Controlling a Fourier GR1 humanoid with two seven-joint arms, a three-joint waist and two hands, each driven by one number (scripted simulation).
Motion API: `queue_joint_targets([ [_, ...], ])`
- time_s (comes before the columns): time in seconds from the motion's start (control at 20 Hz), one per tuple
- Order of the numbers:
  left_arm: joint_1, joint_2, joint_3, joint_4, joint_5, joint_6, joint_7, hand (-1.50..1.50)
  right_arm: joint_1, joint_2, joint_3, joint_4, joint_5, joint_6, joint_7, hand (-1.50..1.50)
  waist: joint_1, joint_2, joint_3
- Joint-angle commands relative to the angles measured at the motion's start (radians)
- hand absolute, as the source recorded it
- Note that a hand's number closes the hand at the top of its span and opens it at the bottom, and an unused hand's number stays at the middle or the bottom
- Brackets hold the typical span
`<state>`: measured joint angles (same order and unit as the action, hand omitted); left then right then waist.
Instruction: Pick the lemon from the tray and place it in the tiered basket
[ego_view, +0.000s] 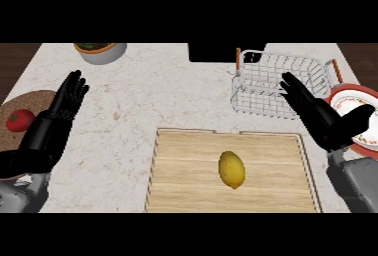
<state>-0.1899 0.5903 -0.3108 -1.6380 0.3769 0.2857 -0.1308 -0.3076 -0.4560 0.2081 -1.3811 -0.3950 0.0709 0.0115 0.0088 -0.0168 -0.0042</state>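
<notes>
1. The left hand (65, 102) is resting at the left, fingers straight and holding nothing.
2. The lemon (232, 169) is lying on the wooden tray (184, 165).
3. The tiered basket (277, 82) is standing beyond it.
4. The right hand (319, 115) is hovering beside the basket, fingers spread.

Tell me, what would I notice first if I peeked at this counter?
The yellow lemon lying alone in the middle of the wooden tray near the front. Then the two open black hands, left hand and right hand, raised at either side, and the white wire basket behind the tray at right.
</notes>
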Motion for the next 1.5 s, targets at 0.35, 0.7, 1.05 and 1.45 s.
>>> queue_joint_targets([
  [0.35, 0.004, -0.146, -0.049, 0.117, -0.106, 0.159, 0.074, 0.00, -0.158, -0.121, -0.012, -0.115, 0.247, -0.152, 0.109, 1.50, -0.041, 0.015, -0.004],
  [0.7, -0.010, -0.249, -0.102, 0.120, -0.177, 0.236, 0.111, 0.00, -0.071, 0.027, 0.010, -0.255, -0.192, 0.168, 0.258, -1.50, -0.019, 0.014, 0.004],
  [1.05, -0.041, -0.226, -0.067, 0.146, -0.178, 0.217, 0.125, 0.00, -0.168, -0.264, 0.023, -0.500, -0.060, 0.280, 0.438, -1.50, -0.029, 0.005, 0.001],
  [1.45, -0.026, -0.264, -0.091, 0.165, -0.174, 0.198, 0.089, 0.00, -0.433, -0.444, 0.261, -0.694, 0.143, 0.506, 0.712, -1.50, 0.014, 0.008, -0.005],
])
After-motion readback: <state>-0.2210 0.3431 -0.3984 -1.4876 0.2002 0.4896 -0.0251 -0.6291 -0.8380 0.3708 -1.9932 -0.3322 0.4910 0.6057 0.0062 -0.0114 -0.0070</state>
